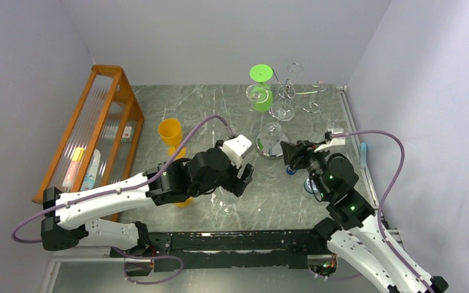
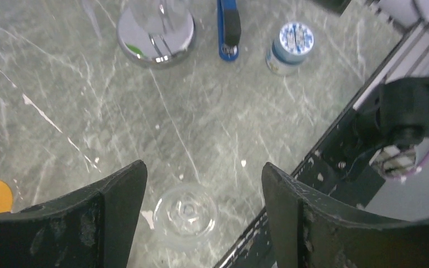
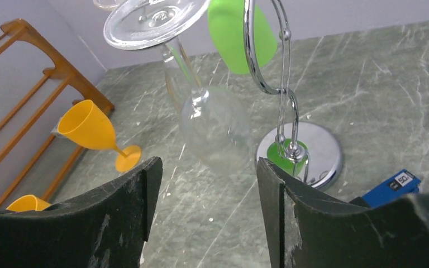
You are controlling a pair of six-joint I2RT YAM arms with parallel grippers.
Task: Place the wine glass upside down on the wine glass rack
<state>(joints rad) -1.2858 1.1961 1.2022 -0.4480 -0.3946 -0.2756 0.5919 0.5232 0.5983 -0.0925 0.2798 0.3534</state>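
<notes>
The wine glass rack (image 3: 318, 148) stands on the table toward its far edge, right of the middle. A clear hanging wine glass (image 3: 215, 128) is on one of its curled arms, foot up and bowl down, beside a green glass (image 3: 237, 33) that hangs the same way. The right gripper (image 3: 208, 164) is just in front of this bowl. Its fingers are spread and seem not to touch it, though the clear glass is hard to read.

Near the near edge of the table, about the middle, a standing wine glass (image 2: 185, 212) is upright. The left gripper (image 2: 203, 167) hovers above it with fingers spread, holding nothing. An orange glass (image 3: 89, 128) stands toward the left edge.
</notes>
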